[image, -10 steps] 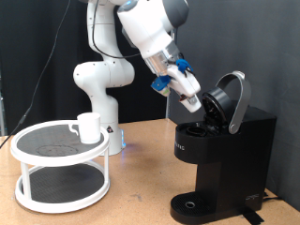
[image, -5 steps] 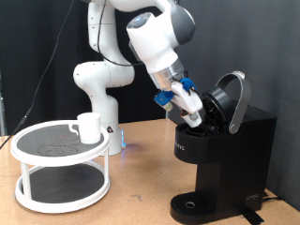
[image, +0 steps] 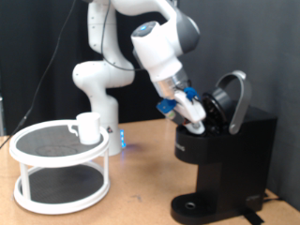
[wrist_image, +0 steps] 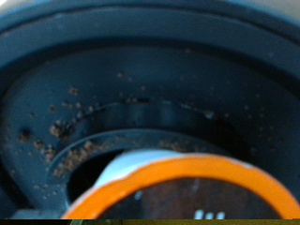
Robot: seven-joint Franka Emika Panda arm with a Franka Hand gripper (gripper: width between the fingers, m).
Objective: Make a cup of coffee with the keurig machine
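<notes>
Seemingly wooden tabletop [image: 141, 183], black backdrop [image: 37, 56].

Keurig machine [image: 225, 150] matt black plastic; cup [image: 89, 127] glossy white ceramic; wooden table [image: 141, 202]

Glossy white arm [image: 141, 37] w/ rounded joints, grey bands, blue-accented pincer [image: 192, 111].

white lettering on the keurig machine [image: 225, 155] front is too blurred to read; bits of other text show on its side and on the pod lid
</notes>
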